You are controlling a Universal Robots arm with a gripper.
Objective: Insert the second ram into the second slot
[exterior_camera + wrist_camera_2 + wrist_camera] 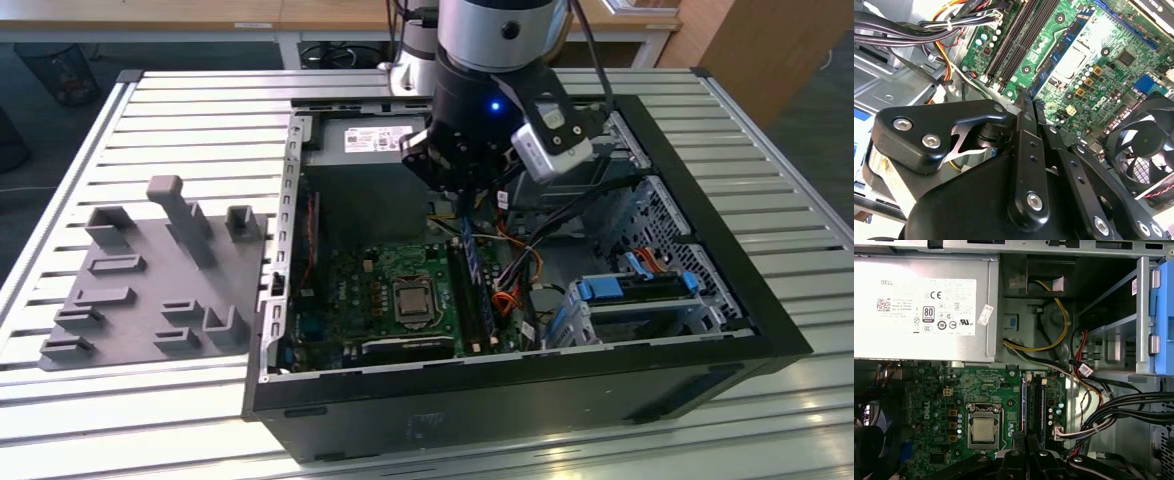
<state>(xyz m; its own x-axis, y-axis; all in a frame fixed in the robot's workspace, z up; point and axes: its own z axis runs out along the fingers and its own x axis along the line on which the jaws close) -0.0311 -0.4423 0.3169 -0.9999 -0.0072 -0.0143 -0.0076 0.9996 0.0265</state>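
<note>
Exterior view, left side: a grey fixture plate (147, 270) with upright pegs and low brackets lies on the slatted metal table (200, 110), just beside the computer case.
Case: the black computer case (534, 400) lies in the middle of the table with its open side facing up.
Power supply: a silver box (367, 140) sits at the far end of the case. The first wrist view shows its labelled face (924, 305) with yellow and black wires (1049, 340) coming out beside it.
Motherboard: the green board (347, 290) covers the case floor. The processor socket (407, 300) is near its middle and shows in both wrist views (983, 430) (1071, 57).
Gripper: the gripper (462, 205) hangs on the arm above the far end of the memory slots, pointing down into the case. In both wrist views (1030, 100) (1028, 447) the fingers (1024, 150) are clenched, tips close together, with the end of the blue stick between them.
Second ram: the blue stick (475, 290) stands on edge in the row of memory slots, just to the exterior view's right of the socket with its far end held by the fingertips. Its blue edge runs beside the socket in both wrist views (1023, 400) (1064, 50). I cannot tell which slot it is in, or whether it is pressed fully down.
Cables: black, orange and yellow leads (527, 270) bunch between the slots and the drive cage.
Exterior view, right side: a metal drive cage with blue holders (641, 290) fills the near corner of the case.
</note>
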